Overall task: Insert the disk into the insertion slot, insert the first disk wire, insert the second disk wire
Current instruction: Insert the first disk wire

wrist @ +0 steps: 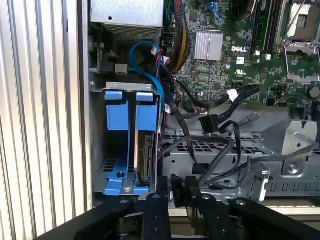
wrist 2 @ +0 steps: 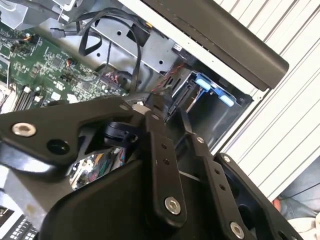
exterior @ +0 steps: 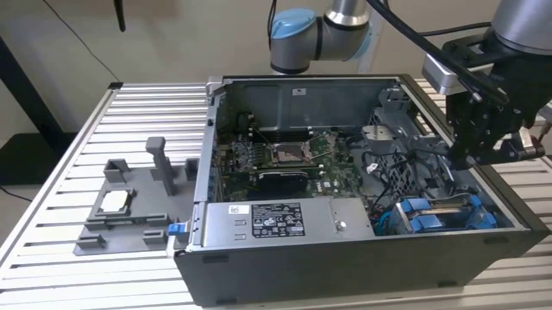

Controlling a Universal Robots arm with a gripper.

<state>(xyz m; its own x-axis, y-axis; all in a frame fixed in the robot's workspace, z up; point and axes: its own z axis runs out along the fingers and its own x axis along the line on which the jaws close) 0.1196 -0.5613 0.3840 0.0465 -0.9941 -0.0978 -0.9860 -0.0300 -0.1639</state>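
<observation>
The insertion slot (wrist: 120, 117), a grey bay with blue rails, sits in the open computer case's corner; it also shows in the exterior view (exterior: 444, 213) and the second wrist view (wrist 2: 215, 90). The disk (wrist: 145, 155) stands on edge inside it. My gripper (wrist: 184, 184) hangs just behind the bay by the case wall (exterior: 470, 158). Its black fingers (wrist 2: 155, 125) are drawn close together on a black connector. A black disk wire (wrist: 220, 150) runs from that connector across the perforated metal cage. A second loose black connector (wrist: 209, 121) lies near the motherboard.
A long grey box with a white label (exterior: 276, 223) lies along the case's front. A blue cable (wrist: 145, 55) loops above the bay. The motherboard (exterior: 293, 155) covers part of the case floor. A grey fixture (exterior: 129, 206) stands on the slatted table (exterior: 52, 258) at the exterior view's left.
</observation>
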